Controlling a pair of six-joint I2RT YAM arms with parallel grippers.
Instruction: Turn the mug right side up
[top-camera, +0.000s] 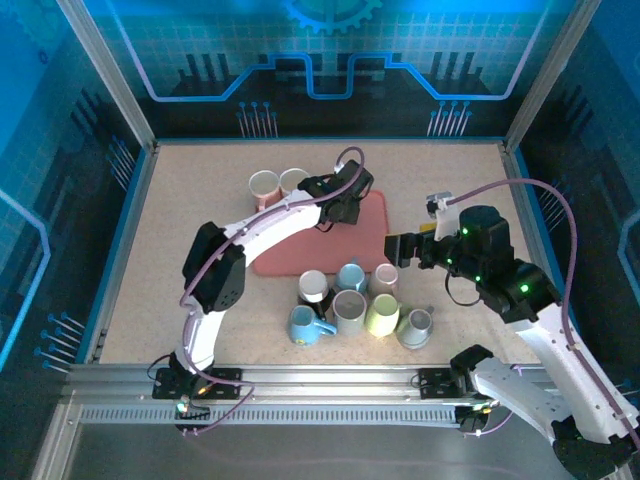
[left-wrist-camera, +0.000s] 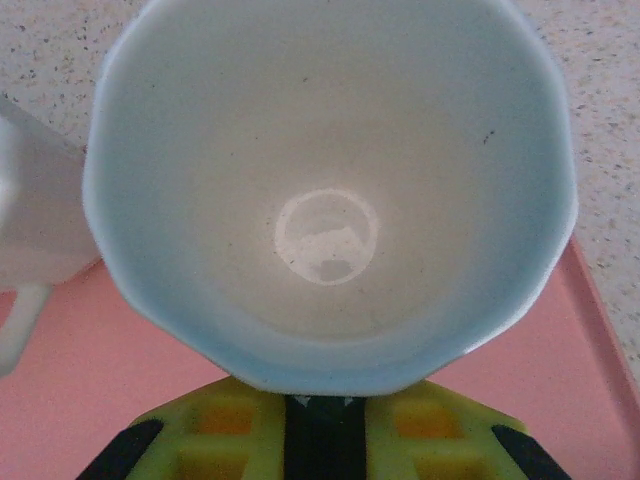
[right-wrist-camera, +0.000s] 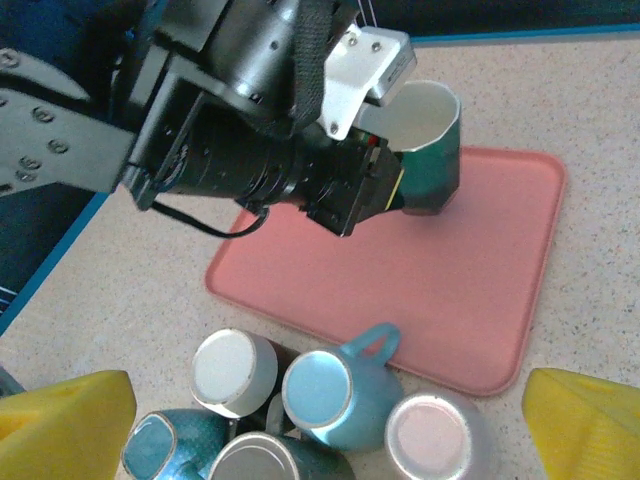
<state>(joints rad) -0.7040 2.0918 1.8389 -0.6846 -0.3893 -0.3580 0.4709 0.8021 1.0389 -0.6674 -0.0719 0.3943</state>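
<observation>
I read the speckled beige table (top-camera: 190, 210) first. The flat pink rectangular tray (top-camera: 330, 250) lies at its middle, and the left arm (top-camera: 270, 222) stretches across that tray to its far end.

Just in front of the tray stands a cluster of 7 ceramic mugs (top-camera: 352, 302). Several of them show their bases in the right wrist view, so I judge those to be upside down. 2 pale mugs (top-camera: 278, 184) stand mouth up on the table beside the tray's far left corner.

The task's thing, a dark teal ceramic mug with a white inside (right-wrist-camera: 428, 140), is over the far part of the tray with its mouth up. In the left wrist view I look straight down into its bowl.

The left tool (top-camera: 338, 207) is clamped on the near wall of this mug at the rim. I cannot tell for sure whether the base is fully down on the tray. The right tool (top-camera: 404, 248) hangs with its jaws spread wide and holds nothing, just off the tray's right edge and above the cluster.

My judgement is that the flip itself is done and the step in hand is the set-down. The next move calls for making sure the mug is fully down on the tray, opening the left jaws, then lifting straight up so the finger inside the rim does not tip the mug. It also has to keep off the pale mug just beside it.
</observation>
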